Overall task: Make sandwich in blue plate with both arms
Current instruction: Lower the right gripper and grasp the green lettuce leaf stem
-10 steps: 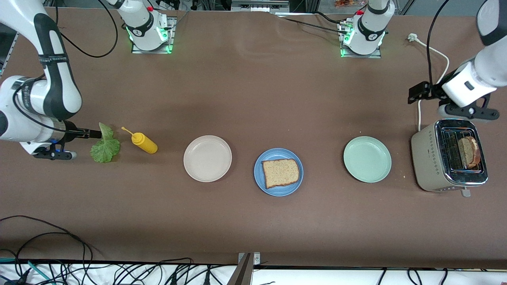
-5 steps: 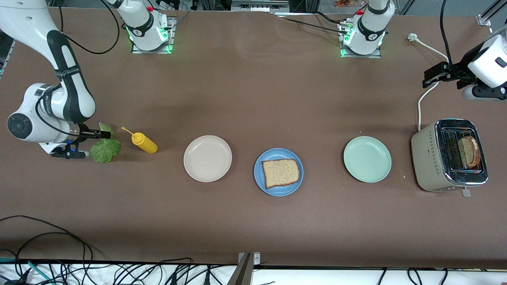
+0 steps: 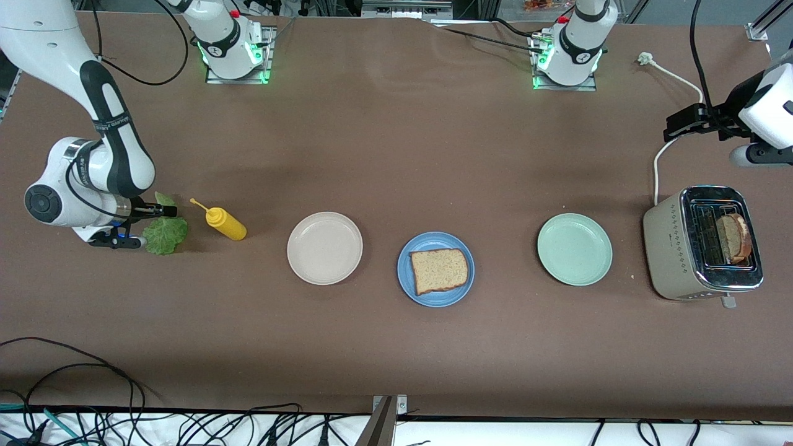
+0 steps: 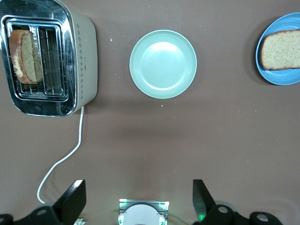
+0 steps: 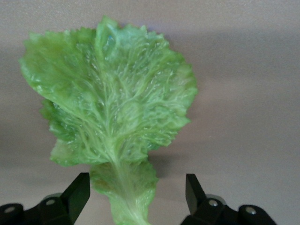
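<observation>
A bread slice (image 3: pixel 438 271) is lying on the blue plate (image 3: pixel 406 272), mid-tabletop (image 3: pixel 396 347); the lettuce leaf (image 3: pixel 165 233) is lying at the right arm's end, beside a yellow bottle (image 3: pixel 225 223); the right tool (image 5: pixel 136 199) has been creeping in over the leaf's stem, fingers apart on either side, seemingly not yet pinching; a second bread slice (image 3: pixel 735 237) is sitting in the toaster (image 3: pixel 675 248); the left tool (image 4: pixel 136 199) has been lifting away from the toaster, fingers wide apart and empty.
</observation>
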You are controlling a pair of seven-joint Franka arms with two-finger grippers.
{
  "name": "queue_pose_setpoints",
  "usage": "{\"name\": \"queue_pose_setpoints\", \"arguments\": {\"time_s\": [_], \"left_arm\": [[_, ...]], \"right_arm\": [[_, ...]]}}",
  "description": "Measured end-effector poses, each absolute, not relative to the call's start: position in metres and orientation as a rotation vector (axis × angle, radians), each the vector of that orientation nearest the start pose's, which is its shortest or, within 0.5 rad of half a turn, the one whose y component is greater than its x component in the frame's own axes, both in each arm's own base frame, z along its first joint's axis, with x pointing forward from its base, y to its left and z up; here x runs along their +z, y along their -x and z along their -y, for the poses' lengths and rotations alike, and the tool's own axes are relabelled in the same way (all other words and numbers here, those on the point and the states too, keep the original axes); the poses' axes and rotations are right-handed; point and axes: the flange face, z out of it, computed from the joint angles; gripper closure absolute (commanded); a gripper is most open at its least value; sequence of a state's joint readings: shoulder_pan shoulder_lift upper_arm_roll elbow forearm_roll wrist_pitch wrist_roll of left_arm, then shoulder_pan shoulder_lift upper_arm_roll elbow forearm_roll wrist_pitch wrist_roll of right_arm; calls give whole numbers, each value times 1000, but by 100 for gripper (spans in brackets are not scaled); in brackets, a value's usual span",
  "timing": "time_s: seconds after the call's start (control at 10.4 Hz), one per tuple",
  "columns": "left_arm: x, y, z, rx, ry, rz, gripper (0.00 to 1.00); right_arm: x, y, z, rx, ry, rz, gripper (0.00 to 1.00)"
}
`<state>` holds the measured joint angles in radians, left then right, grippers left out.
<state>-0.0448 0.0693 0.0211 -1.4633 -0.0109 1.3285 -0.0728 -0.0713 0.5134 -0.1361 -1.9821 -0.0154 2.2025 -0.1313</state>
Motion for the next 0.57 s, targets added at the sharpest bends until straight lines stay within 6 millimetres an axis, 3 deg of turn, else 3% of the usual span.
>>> {"name": "queue_pose_setpoints", "arguments": {"time_s": [0.1,0.19,0.57], "left_arm": [[618,-549,13,319,3124,79,0],[618,-549,13,319,3124,81,0],[617,-549,17,321,3121,89,0]], "right_arm": [[186,-566,120,471,3134,-84,92],[186,-565,123,471,3133,-87,100],[186,-563,132,471,3125,-51,100]]}}
